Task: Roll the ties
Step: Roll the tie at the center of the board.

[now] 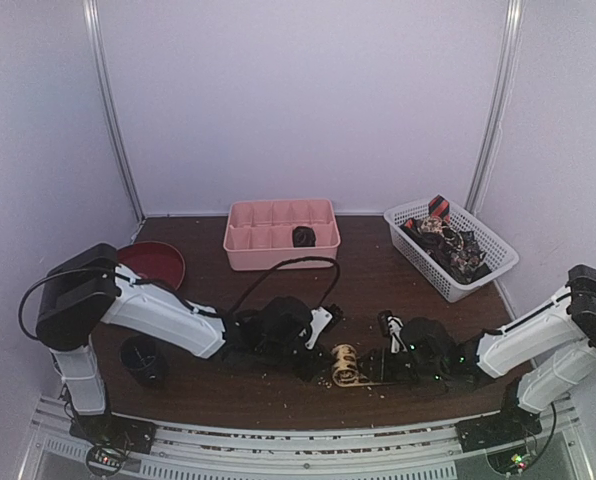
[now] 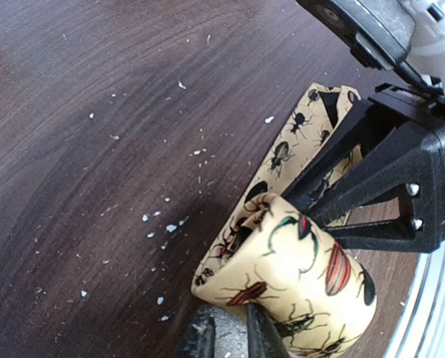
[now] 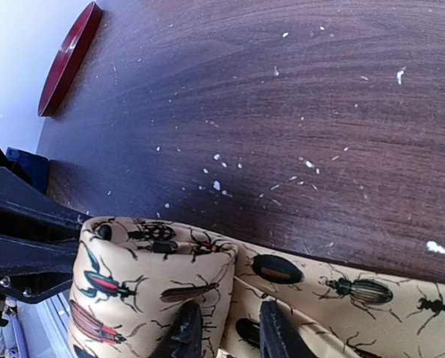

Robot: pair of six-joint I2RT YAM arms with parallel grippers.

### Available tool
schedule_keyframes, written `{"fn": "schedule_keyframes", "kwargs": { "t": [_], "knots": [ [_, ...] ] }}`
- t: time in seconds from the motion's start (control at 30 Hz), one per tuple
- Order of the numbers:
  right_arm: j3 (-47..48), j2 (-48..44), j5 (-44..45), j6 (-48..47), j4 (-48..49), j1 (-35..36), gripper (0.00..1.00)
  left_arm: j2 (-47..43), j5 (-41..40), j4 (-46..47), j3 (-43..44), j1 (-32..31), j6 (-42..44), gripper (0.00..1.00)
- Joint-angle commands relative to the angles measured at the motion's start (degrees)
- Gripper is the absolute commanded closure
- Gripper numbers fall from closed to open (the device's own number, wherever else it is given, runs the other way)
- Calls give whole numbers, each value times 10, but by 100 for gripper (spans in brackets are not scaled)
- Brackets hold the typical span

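Beetle-print tie, half rolled, sits pinched in your right claw, likely so it cannot spring open; your left claw's grip cannot be told.

We see the tie as smooth, finely woven tan cloth with a faint sheen and printed beetles, and the worktop as dark wood grain in a low satin finish, dusted with pale crumbs. The right tool looks like matt black hard plastic with small bright metal screws, while the red plate at the upper left of the right wrist view has a glossy rim. The pink tray and white lattice basket look like smooth moulded plastic.
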Motion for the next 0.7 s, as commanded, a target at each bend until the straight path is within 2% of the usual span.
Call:
{"fn": "schedule_keyframes", "kwargs": {
  "t": [0.0,0.17,0.37,0.67],
  "knots": [
    [8,-11,7,-11,-23,7,72,14,3,-9,28,-13,-4,79],
    [5,-18,13,-12,-27,7,72,15,-1,-24,40,-14,-12,75],
    [3,-23,21,-12,-38,7,72,30,-11,-60,64,-14,-23,78],
    [2,-69,75,-12,-102,7,73,33,-32,-88,78,-14,-26,77]
  ]
}}
